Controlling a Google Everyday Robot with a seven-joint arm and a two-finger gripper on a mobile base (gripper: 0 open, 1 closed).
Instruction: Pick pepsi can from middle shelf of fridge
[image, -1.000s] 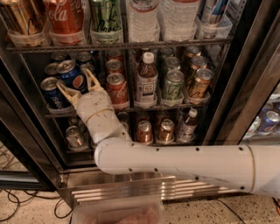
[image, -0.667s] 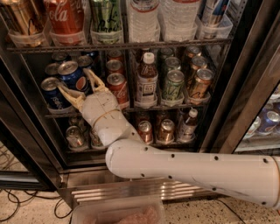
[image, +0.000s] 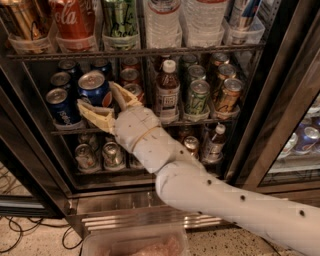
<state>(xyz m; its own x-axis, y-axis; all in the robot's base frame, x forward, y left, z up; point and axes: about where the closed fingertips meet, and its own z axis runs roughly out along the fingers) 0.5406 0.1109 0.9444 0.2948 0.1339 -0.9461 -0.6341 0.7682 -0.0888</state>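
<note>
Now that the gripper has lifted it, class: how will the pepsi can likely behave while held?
The pepsi can, with the gripper at it, looks like rigid metal, so probably firm to grasp. Its glossy curved side may be slippery. Its top looks closed, so it is likely full and heavy for its size.

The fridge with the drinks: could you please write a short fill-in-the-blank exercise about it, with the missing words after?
1. The gripper is at the pepsi can, whose body is ___ in colour.
2. This can has been lifted off the ___ shelf of the three seen in the fridge.
3. The bottle on that same shelf has a ___ cap.

Missing words: blue; middle; white
</note>
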